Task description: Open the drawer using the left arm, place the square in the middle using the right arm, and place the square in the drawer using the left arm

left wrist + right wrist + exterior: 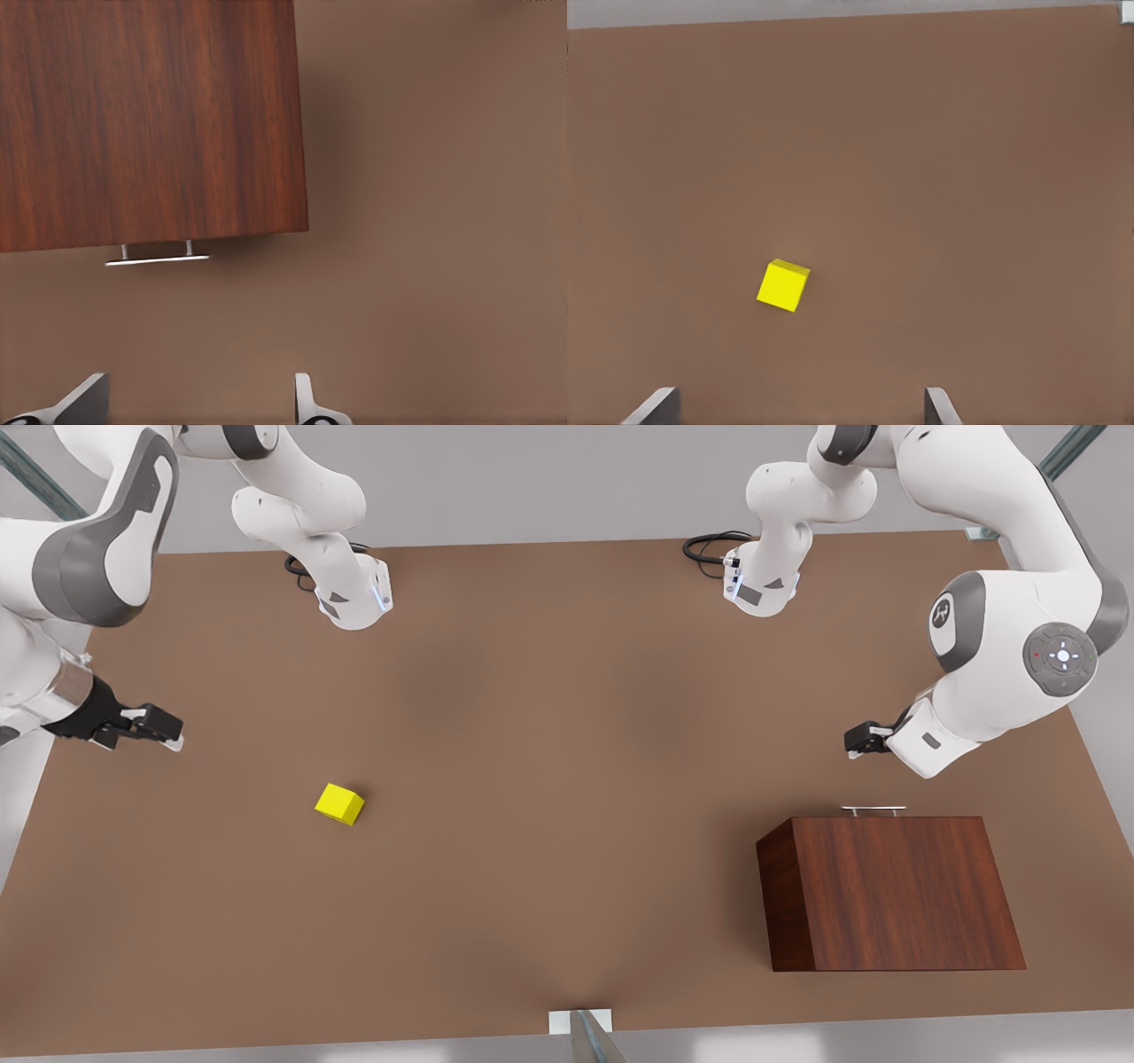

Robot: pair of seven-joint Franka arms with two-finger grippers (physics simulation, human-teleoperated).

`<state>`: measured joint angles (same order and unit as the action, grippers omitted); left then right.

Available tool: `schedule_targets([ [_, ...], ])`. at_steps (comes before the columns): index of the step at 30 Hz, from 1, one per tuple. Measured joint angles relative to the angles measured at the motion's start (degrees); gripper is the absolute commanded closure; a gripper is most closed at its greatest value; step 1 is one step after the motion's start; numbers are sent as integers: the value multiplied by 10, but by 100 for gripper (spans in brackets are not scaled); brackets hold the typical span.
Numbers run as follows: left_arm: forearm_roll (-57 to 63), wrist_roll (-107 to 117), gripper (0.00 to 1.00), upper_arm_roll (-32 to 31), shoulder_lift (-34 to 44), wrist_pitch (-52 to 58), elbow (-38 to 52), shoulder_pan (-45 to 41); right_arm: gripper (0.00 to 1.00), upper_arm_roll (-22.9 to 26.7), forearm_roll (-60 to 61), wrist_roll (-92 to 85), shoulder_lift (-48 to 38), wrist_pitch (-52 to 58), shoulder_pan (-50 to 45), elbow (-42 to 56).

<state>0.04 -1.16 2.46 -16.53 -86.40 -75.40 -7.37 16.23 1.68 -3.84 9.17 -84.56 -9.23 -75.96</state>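
We note the left gripper [199, 403] spread wide, empty, the drawer [873, 811] handle [157, 259] ahead of its jaws, shut in the cabinet [890, 892]. Right gripper [797, 405] likewise spread; the square [783, 284] sits ahead on the table [549, 779], apart.

We see the cabinet [151, 119] at eleven o'clock, its handle [157, 258] below; our left gripper [199, 403] seemingly spread.

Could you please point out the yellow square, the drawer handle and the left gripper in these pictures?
yellow square [339, 803], front view, on its top face.
drawer handle [158, 259], left wrist view, on the middle of the silver bar.
left gripper [864, 739], front view, at its black fingers near the cabinet.
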Motion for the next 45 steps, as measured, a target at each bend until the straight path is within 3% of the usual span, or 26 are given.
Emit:
schedule_targets([
  [2,0,59,0,3,7,-10,-14,-1,0,0,4,-2,6,-27,1,-16],
  [6,-1,367,0,21,101,-190,-204,-4,0,-10,-2,30,-3,-100,-16,-129],
  [8,-2,469,0,28,142,-280,-293,0,0,-16,-8,157,-30,-131,-68,-205],
  [11,-5,588,0,41,190,-389,-406,6,0,-21,-9,244,-83,-274,-97,-372],
  [15,-6,693,0,50,191,-515,-483,-1,0,-21,-8,291,-48,-335,-84,-409],
  [25,-26,750,0,67,155,-613,-536,36,0,-27,48,319,95,-486,-72,-448],
  [32,-48,751,0,69,124,-643,-541,-7,0,-30,92,310,111,-541,-64,-476],
  [43,-52,751,0,70,87,-672,-541,28,0,-31,94,310,160,-569,-69,-481],
  [45,-52,751,0,70,77,-682,-540,31,21,-31,95,310,162,-569,-68,-481],
])
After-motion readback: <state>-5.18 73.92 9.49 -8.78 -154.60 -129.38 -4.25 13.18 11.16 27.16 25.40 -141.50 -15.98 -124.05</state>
